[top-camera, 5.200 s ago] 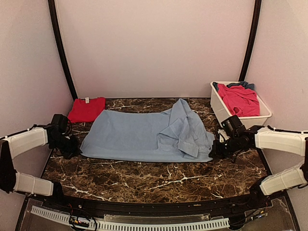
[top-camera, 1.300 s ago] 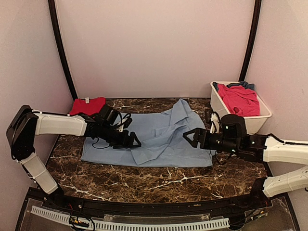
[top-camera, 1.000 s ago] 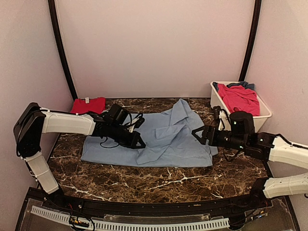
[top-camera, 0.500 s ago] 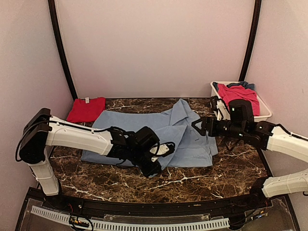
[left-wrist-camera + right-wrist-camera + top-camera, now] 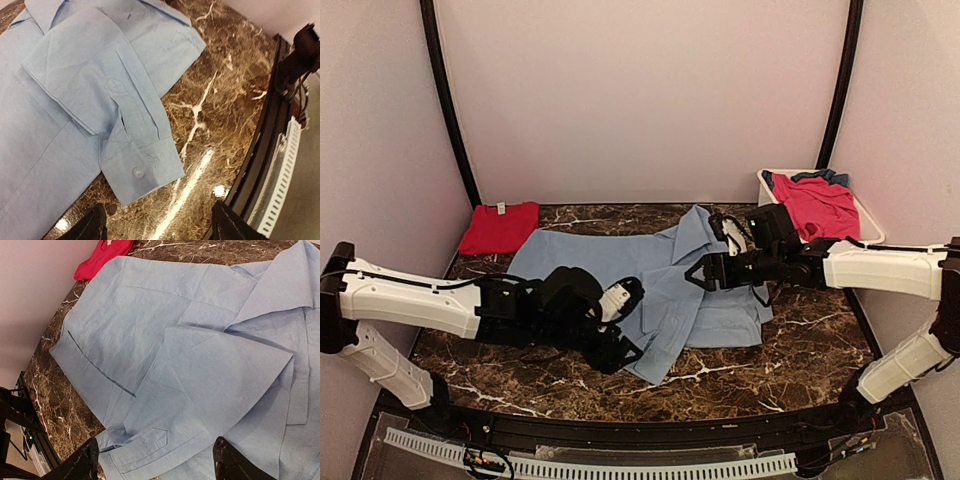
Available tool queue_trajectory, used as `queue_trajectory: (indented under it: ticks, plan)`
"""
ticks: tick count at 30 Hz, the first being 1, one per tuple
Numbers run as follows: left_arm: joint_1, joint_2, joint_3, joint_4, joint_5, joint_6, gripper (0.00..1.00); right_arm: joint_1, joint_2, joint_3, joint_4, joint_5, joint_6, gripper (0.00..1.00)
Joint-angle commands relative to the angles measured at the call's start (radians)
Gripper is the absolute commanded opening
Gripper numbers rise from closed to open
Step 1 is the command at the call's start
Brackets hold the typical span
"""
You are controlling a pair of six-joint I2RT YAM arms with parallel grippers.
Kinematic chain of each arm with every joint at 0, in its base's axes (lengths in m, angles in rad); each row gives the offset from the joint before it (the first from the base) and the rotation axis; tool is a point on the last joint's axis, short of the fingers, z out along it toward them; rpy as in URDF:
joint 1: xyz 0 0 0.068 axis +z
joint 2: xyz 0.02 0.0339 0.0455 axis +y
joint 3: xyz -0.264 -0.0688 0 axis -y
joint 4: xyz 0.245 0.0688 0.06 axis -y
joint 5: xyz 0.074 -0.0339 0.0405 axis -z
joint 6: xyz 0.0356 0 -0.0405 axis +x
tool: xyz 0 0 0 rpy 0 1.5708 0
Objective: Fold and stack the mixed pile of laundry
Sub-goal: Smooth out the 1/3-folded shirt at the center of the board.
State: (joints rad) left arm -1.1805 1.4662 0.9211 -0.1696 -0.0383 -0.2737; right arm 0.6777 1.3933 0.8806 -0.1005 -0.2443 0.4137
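Dark brown marble-patterned table (image 5: 770, 370) carries a large light-blue collared shirt (image 5: 620, 262) spread across its middle, with one sleeve folded over the body and its buttoned cuff (image 5: 140, 172) lying toward the near edge. A white rectangular plastic tub (image 5: 767, 192) stands at the far right corner, holding a pink-red garment (image 5: 817, 205) with a darker blue piece (image 5: 830, 177) behind it. A folded red garment (image 5: 500, 226) lies at the far left corner, near the shirt. The left gripper (image 5: 157, 227) hangs over the cuff, fingers spread apart with nothing between them. The right gripper (image 5: 155, 465) hovers above the shirt's right part, likewise wide apart and holding nothing.
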Motion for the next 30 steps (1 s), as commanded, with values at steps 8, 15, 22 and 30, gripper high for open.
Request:
queue_trajectory:
  ticks: [8, 15, 22, 30]
  plan:
    - [0.133, -0.098, -0.308, 0.327, 0.108, -0.503, 0.65, -0.006, 0.219, 0.098, 0.052, -0.122, -0.055, 0.7]
    - [0.145, 0.094, -0.319, 0.498, 0.245, -0.595, 0.57, -0.007, 0.3, 0.091, 0.06, -0.123, -0.052, 0.69]
    - [0.145, 0.228, -0.301, 0.613, 0.321, -0.643, 0.5, -0.006, 0.338, 0.06, 0.08, -0.123, -0.04, 0.68]
    - [0.149, 0.279, -0.258, 0.615, 0.341, -0.646, 0.1, -0.006, 0.266, 0.057, 0.062, -0.124, -0.028, 0.68]
